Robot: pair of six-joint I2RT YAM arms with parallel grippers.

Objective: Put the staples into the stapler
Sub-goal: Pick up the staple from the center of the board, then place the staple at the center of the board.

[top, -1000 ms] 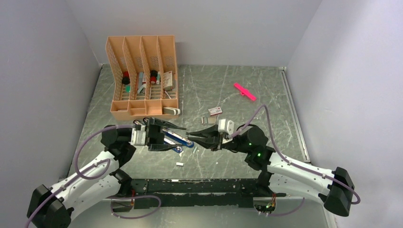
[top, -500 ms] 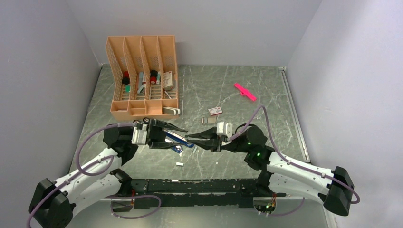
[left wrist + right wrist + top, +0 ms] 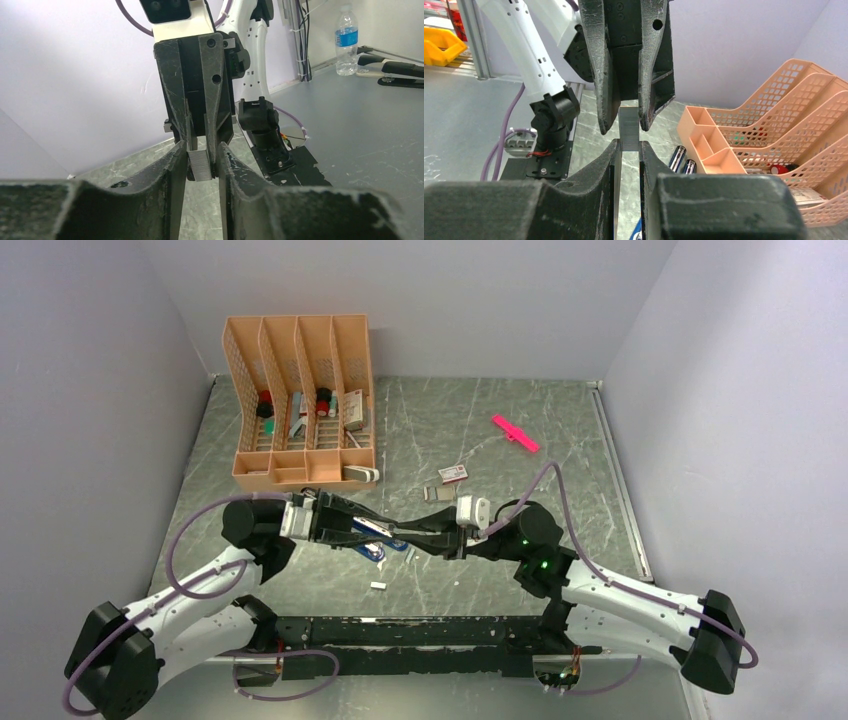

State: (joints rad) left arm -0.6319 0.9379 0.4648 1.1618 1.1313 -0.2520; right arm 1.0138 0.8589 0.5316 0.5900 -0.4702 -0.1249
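Between both claws, right claw pinches staples and left claw [image 3: 200, 165] is closing around them.

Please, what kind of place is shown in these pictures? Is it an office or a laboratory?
Most likely a robot test bench in a laboratory, set up like an office desk. Plain walls enclose a marbled grey table that holds an orange desk organizer. The wrist views show cables, a water bottle and metal framing beyond.
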